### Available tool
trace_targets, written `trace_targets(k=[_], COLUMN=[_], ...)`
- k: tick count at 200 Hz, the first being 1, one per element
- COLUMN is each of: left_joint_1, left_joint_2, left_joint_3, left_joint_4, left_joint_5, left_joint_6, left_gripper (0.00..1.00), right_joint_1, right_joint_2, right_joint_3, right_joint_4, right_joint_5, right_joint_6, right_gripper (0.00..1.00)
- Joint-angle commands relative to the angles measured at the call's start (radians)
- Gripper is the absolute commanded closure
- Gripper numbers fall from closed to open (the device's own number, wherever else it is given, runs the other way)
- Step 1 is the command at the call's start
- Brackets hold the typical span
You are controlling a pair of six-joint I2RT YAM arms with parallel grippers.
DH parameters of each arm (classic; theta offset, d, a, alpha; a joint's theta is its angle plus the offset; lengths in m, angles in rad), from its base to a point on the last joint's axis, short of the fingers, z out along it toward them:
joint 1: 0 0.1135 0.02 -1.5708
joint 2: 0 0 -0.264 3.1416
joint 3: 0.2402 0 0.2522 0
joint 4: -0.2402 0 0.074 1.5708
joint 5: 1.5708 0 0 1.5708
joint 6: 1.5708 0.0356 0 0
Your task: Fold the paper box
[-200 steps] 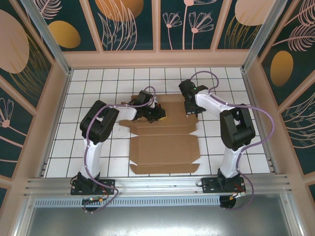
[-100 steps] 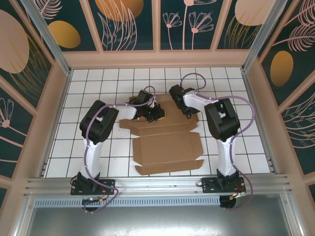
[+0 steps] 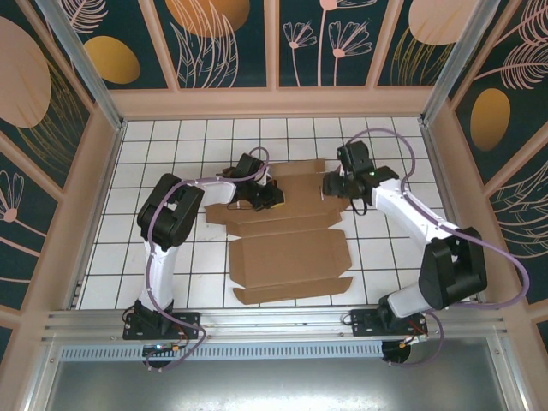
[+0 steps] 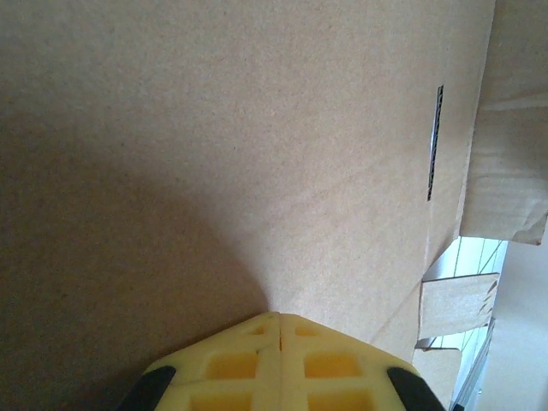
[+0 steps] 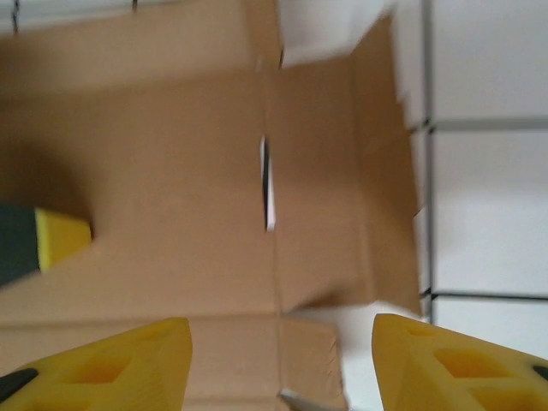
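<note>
paper box (image 3: 287, 257), a plain brown die-cut cardboard sheet with creases, flaps and narrow slots, lies spread out on the white tiled counter (image 3: 154, 257), about midway between the two arms and slightly skewed. left fingers (image 3: 271, 197) rest near the middle of the far panel; in the left wrist view the yellow tips are pressed together with nothing between them, pointing into bare cardboard, so closed and not gripping, apparently pinning the panel down. right fingers (image 3: 329, 182) are at the far-right end of the sheet; in the right wrist view they stand well apart with nothing between them, above the end panel and its thin slot (image 5: 267, 184), not visibly touching it. progress, judged: very early. the main panels lie flat or nearly flat; a crease line shows across the far panel, but no wall stands upright, no side flap is turned in and no tab sits in a slot. the near long flap (image 3: 287, 293) lies flat on the counter. left to do: raise the long walls, fold in the end flaps, tuck the tabs and close the lid. cannot tell whether the far panel is lifted slightly off the counter.
</note>
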Motion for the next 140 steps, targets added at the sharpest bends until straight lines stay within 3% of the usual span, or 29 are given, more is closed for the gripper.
trace_targets(k=[1, 52, 140], left_joint_1=[0.006, 0.003, -0.033], left_joint_2=[0.018, 0.043, 0.073], left_joint_3=[0.027, 0.048, 0.104], left_joint_4=[-0.058, -0.089, -0.099], left_joint_5=[0.002, -0.005, -0.003], left_joint_6=[0.046, 0.063, 0.049], left_gripper=[1.00, 1.00, 1.00], right_joint_1=[-0.016, -0.034, 0.010], right_joint_2=[0.036, 0.096, 0.059], right_joint_3=[-0.079, -0.137, -0.159], right_joint_4=[0.053, 0.044, 0.122], right_joint_5=[-0.172, -0.086, -0.310], right_joint_6=[0.032, 0.047, 0.072], right_gripper=[0.41, 0.41, 0.49])
